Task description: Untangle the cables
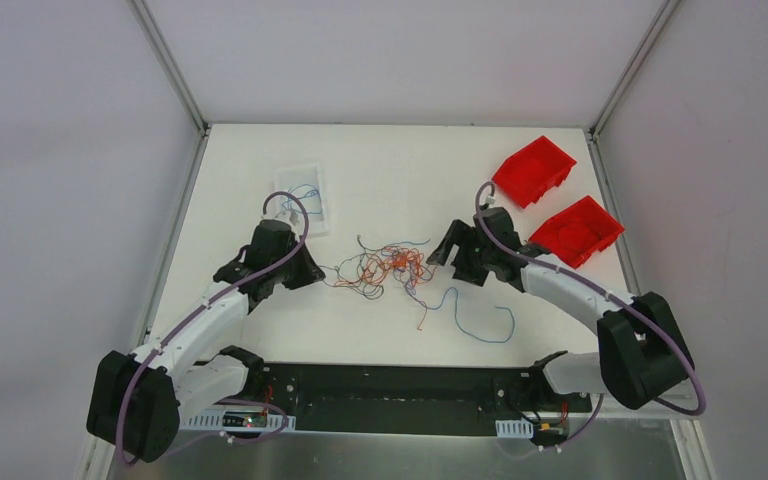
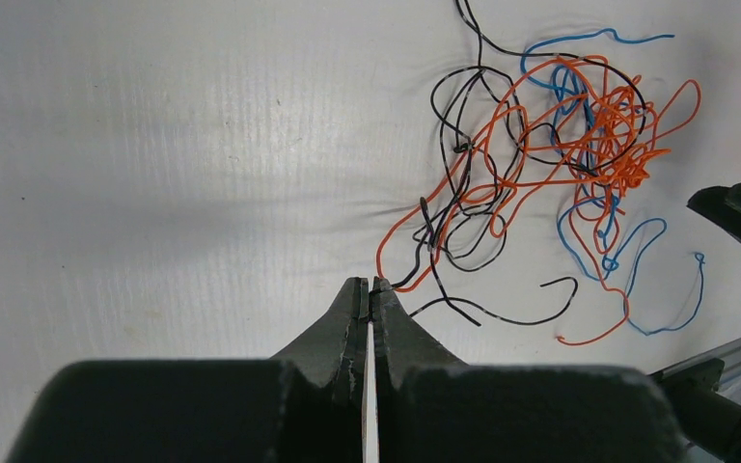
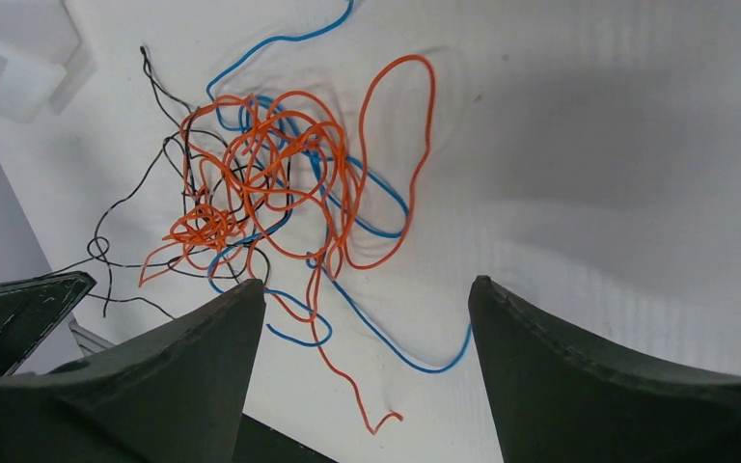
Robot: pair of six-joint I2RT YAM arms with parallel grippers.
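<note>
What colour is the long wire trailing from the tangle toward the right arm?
The wire is blue, clearest in top view.

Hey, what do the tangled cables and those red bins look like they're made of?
The cables: thin wire in smooth plastic-looking insulation, orange, blue and black; they hold springy loops, suggesting a metal core, though none shows. The red bins: probably rigid moulded plastic, given the uniform colour, crisp edges and faint sheen.

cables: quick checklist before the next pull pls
1. Left gripper shut: ok.
2. Left gripper pinching the black strand at its tips: cannot tell.
3. Right gripper open, nothing held: ok.
4. Cables separated: not ok, orange, blue and black are knotted in one bunch.
5. Long blue cable free of the bunch: cannot tell, one end runs toward it.
</note>
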